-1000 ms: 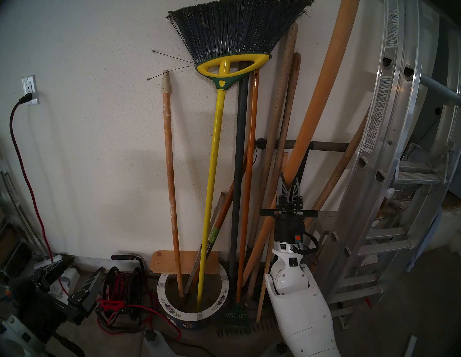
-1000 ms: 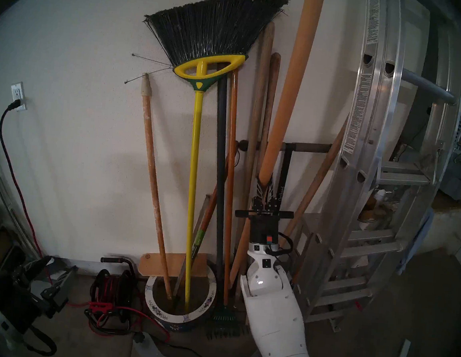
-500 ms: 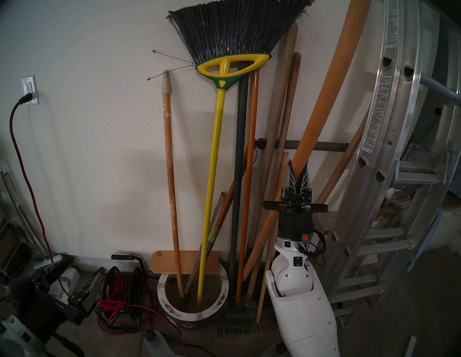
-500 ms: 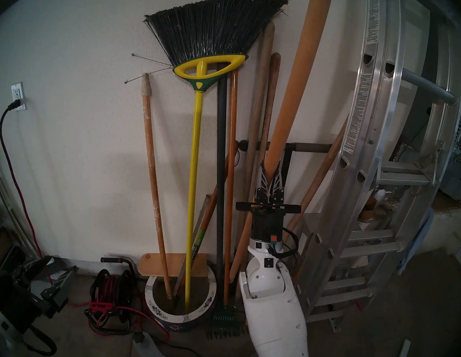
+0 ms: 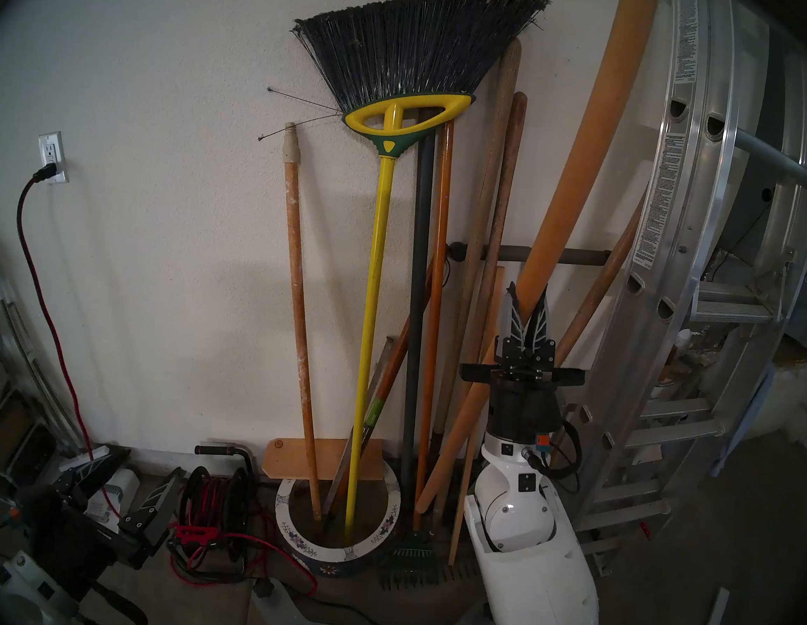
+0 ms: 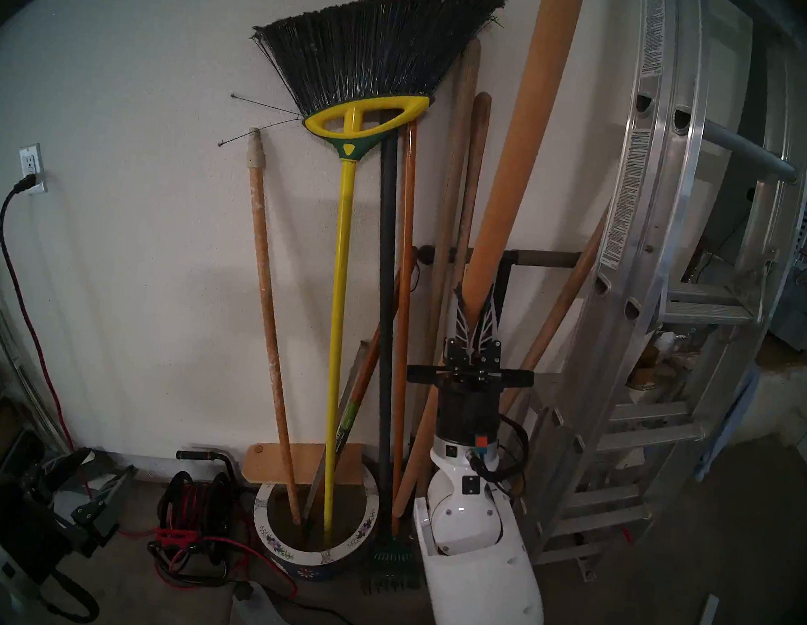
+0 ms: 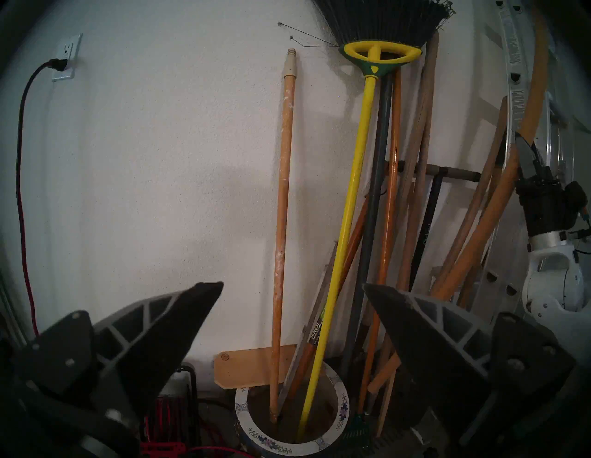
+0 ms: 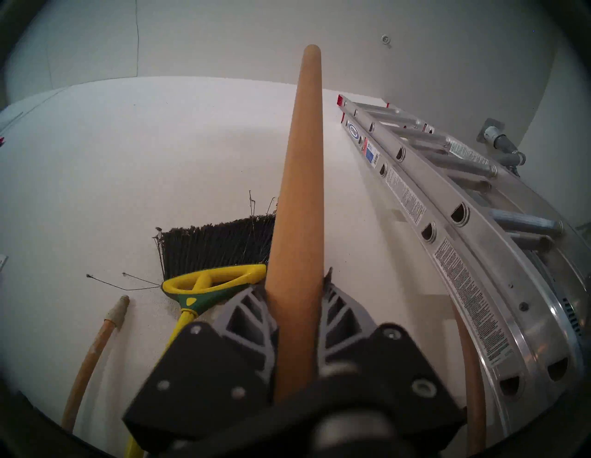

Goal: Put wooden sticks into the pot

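Note:
The pot point(image 5: 322, 551) point(image 6: 274, 544) point(image 7: 343, 406), white-rimmed with floral prints, stands on the floor by the wall. In it lean a paint-speckled pole point(image 5: 296, 295) point(image 6: 266, 302) point(image 7: 283, 208) and the yellow-handled broom point(image 5: 368, 326) point(image 6: 339, 299) point(image 7: 355, 192), bristles up. My right gripper point(image 5: 528, 306) point(image 6: 475, 306) point(image 8: 295, 288) is shut on a plain tan dowel point(image 5: 581, 150) point(image 6: 518, 144) point(image 8: 297, 192). The dowel tilts up to the right, and its lower end hangs just right of the pot. My left gripper point(image 5: 134, 471) point(image 7: 292, 284) is open and empty, low at the left.
An aluminium ladder point(image 5: 662, 278) leans close on the right of the held dowel. Several other handles point(image 5: 492, 215) and a green rake point(image 5: 411, 558) crowd the wall between pot and ladder. A red cord reel point(image 5: 220, 498) sits left of the pot, and a wooden board point(image 5: 291, 458) is behind the pot.
My right gripper has moved right and nearer to me with the dowel. The dowel's top has swung right and out of the picture. The left arm has not moved.

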